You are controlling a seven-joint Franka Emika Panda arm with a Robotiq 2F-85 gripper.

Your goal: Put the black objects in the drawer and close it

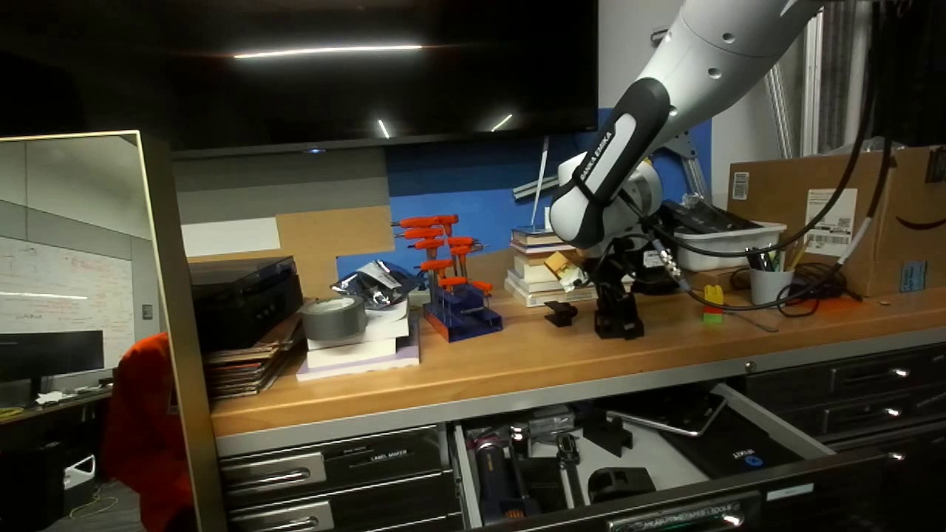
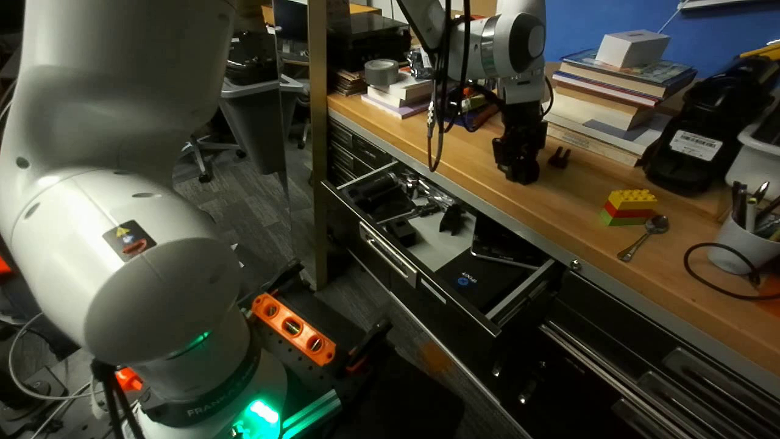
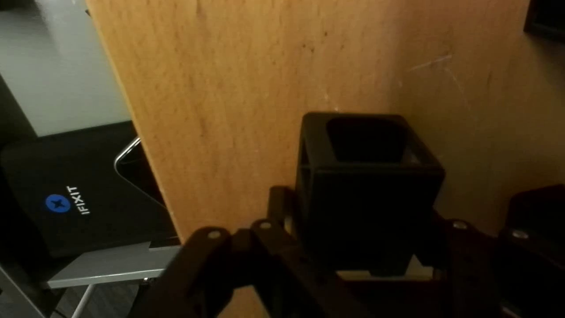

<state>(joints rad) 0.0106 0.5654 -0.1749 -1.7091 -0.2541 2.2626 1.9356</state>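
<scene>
Since I can't tell if the hand [image 3: 359,212] grips the boxy, hollow, plastic-looking black block [image 3: 373,196] between its fingers [image 3: 280,201], squeeze dead-square before lifting.

Arm [image 1: 728,59]: glossy white, rounded links, round screw recesses. Black cover [image 1: 649,109] with white inset strip, FRANKA EMIKA lettering alongside. Dark label [image 2: 129,239] with yellow warning triangle plus red mark. Black collar [image 2: 214,399] low down, also lettered, and a bright green light [image 2: 262,414]. Black cables [image 2: 467,42], ribbed silver fitting [image 1: 667,260]. Claw [image 1: 619,325]: black, small metallic screw heads [image 3: 214,234] in wrist view.
</scene>
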